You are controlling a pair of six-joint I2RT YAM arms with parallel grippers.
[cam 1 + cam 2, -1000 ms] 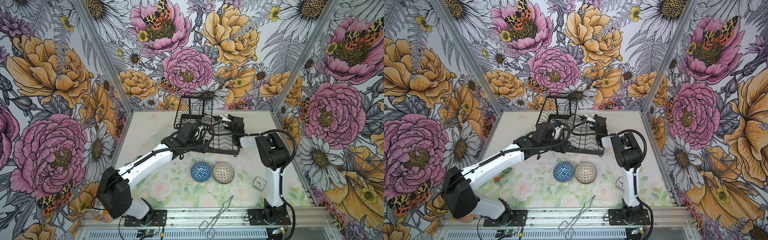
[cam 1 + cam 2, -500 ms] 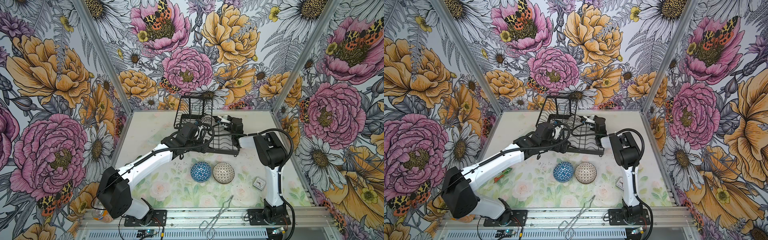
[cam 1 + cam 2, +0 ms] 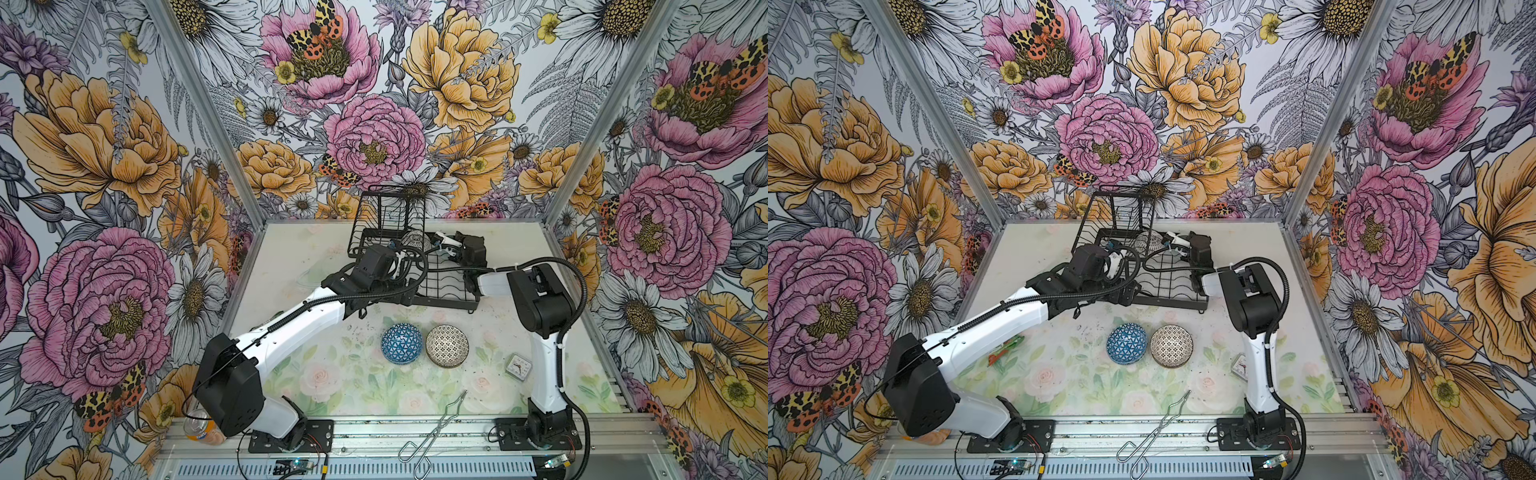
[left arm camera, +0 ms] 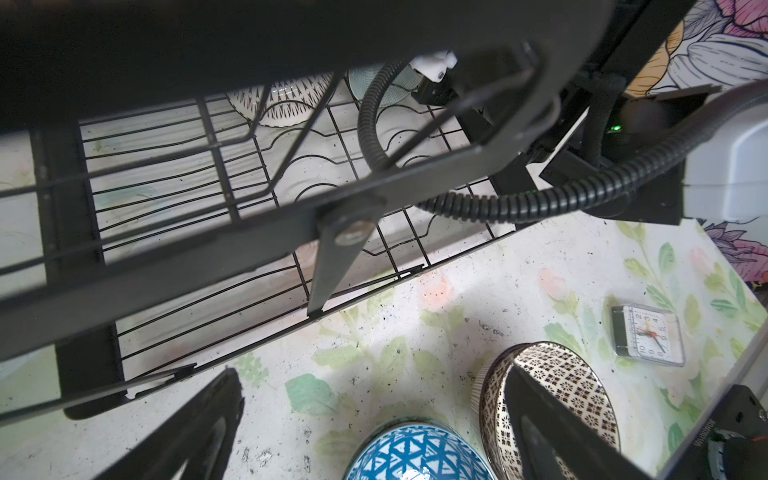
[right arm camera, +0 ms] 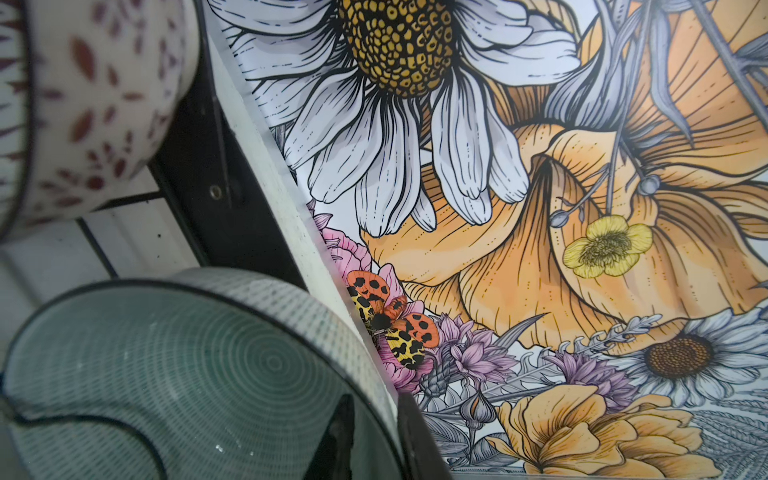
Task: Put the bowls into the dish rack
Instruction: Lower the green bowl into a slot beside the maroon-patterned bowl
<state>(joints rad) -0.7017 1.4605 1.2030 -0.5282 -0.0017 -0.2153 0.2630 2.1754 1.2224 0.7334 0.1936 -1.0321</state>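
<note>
While the left jaws hang wide open and empty over the near left corner of the dish rack [image 3: 449,282], the blue bowl [image 3: 402,343] and the dotted bowl [image 3: 447,345] sit side by side on the bench [image 3: 332,386] just near of it. At the rack's far side the right jaws straddle the rim of the grey-green bowl [image 5: 187,374], barely apart, can't tell if they're gripping.

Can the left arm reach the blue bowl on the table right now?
Probably yes. The left gripper is open, and its wrist view shows the blue bowl just ahead on bare table, nothing between; the dotted bowl sits close beside it.
</note>
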